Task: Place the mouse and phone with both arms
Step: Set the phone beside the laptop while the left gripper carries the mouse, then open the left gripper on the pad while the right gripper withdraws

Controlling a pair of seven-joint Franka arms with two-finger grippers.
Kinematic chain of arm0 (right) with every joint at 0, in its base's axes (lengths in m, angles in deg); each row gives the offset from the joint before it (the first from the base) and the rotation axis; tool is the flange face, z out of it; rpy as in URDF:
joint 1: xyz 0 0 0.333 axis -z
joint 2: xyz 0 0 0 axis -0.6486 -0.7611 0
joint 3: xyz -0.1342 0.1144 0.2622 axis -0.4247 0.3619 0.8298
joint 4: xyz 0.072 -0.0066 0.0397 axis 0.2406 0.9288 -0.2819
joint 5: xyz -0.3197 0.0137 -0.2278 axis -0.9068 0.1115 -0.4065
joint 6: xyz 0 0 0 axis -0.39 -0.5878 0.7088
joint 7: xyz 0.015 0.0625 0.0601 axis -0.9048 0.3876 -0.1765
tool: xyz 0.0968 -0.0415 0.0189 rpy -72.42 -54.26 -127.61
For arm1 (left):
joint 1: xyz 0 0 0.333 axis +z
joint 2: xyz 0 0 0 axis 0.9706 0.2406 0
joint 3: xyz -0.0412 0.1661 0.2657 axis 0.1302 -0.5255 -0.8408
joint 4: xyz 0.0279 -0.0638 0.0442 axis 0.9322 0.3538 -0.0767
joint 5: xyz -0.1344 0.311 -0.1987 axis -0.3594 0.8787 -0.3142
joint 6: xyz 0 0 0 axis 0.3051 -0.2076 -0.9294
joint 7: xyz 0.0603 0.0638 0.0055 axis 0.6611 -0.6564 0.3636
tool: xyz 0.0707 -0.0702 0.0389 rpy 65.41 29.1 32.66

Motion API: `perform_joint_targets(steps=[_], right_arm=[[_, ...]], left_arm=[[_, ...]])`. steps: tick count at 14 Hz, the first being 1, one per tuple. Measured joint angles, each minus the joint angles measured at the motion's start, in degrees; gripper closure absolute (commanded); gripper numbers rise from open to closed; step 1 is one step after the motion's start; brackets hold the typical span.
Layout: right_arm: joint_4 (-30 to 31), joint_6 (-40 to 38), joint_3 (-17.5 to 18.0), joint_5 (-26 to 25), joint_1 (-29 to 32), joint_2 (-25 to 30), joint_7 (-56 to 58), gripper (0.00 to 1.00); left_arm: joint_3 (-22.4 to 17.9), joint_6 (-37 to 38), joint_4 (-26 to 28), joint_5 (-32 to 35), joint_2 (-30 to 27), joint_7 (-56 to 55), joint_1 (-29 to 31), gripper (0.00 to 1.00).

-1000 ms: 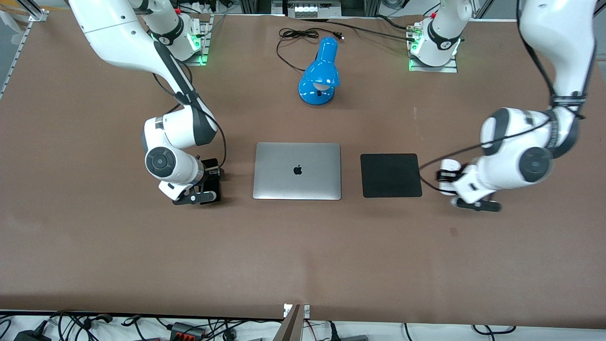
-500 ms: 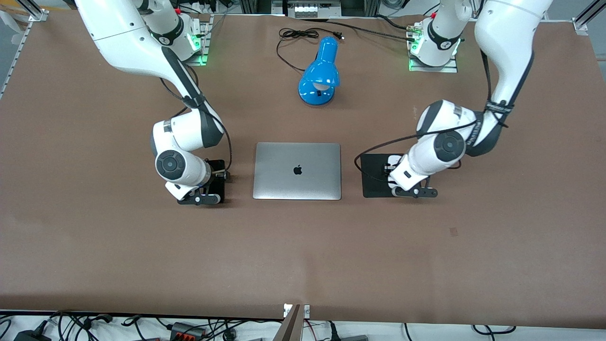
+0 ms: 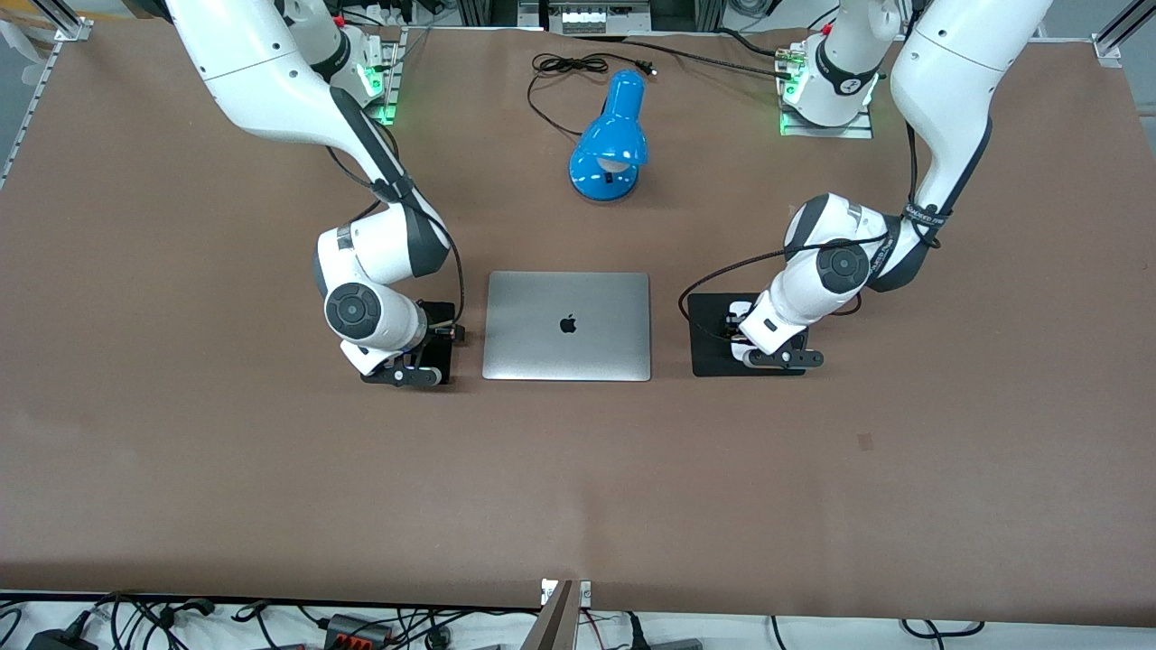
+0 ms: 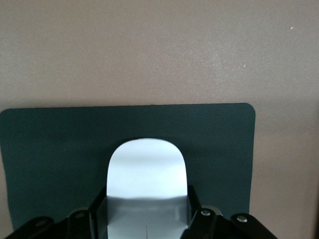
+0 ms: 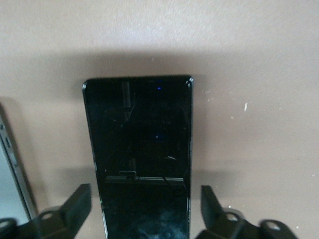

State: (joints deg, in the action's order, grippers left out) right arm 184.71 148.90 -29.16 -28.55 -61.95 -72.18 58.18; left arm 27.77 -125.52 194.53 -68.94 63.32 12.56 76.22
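The white mouse [image 4: 147, 169] sits between the fingers of my left gripper [image 4: 147, 199], which are shut on its sides, over the black mouse pad [image 4: 50, 149]. In the front view the left gripper [image 3: 742, 329] is over the pad [image 3: 704, 357] and the mouse [image 3: 738, 312] barely shows. The black phone [image 5: 139, 139] lies face up on the brown table beside the laptop. My right gripper [image 5: 146, 199] straddles it with the fingers open, a gap on each side. In the front view the right gripper [image 3: 432, 336] is over the phone [image 3: 441, 316].
A closed silver laptop [image 3: 567, 325] lies between the phone and the mouse pad; its edge shows in the right wrist view [image 5: 10, 164]. A blue desk lamp [image 3: 610, 135] with a black cable [image 3: 564, 65] stands farther from the front camera, between the arm bases.
My left gripper has swung with the mouse from beside the mouse pad onto it. My right gripper and the phone have shifted closer to the laptop.
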Motion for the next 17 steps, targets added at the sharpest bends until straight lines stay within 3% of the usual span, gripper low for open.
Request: perform_joint_targets(steps=[2,3,6,9,14,15,17], right_arm=[[-2.8,-1.7,-0.7,0.0,0.3,0.2,0.0,0.0],[-5.4,-4.6,-1.1,0.1,1.1,0.8,0.0,0.0],[-15.9,-20.6,-1.6,0.1,7.4,4.8,0.0,0.0],[-22.2,-30.7,-1.5,0.4,14.0,8.3,0.4,0.0],[-24.2,-37.7,-1.7,0.4,21.9,14.9,9.4,0.0],[-24.7,-40.2,-1.7,0.4,23.5,16.3,12.6,0.0],[-27.7,-45.2,-1.8,0.4,25.7,18.0,15.7,0.0]], left_arm=[[0.0,0.0,0.0,0.0,0.0,-0.2,0.0,0.6],[0.0,0.0,0.0,0.0,0.1,-0.2,0.0,0.53],[0.0,0.0,0.1,0.0,0.4,-0.3,0.0,0.0],[-0.1,-0.3,-0.1,0.0,0.5,-0.3,0.2,0.0],[0.0,0.2,-1.6,0.0,-2.0,-0.3,0.6,0.0],[0.0,3.0,-2.9,0.0,-3.5,-0.3,0.8,0.0],[0.0,16.5,-8.8,0.1,-6.7,-0.3,1.0,0.0]])
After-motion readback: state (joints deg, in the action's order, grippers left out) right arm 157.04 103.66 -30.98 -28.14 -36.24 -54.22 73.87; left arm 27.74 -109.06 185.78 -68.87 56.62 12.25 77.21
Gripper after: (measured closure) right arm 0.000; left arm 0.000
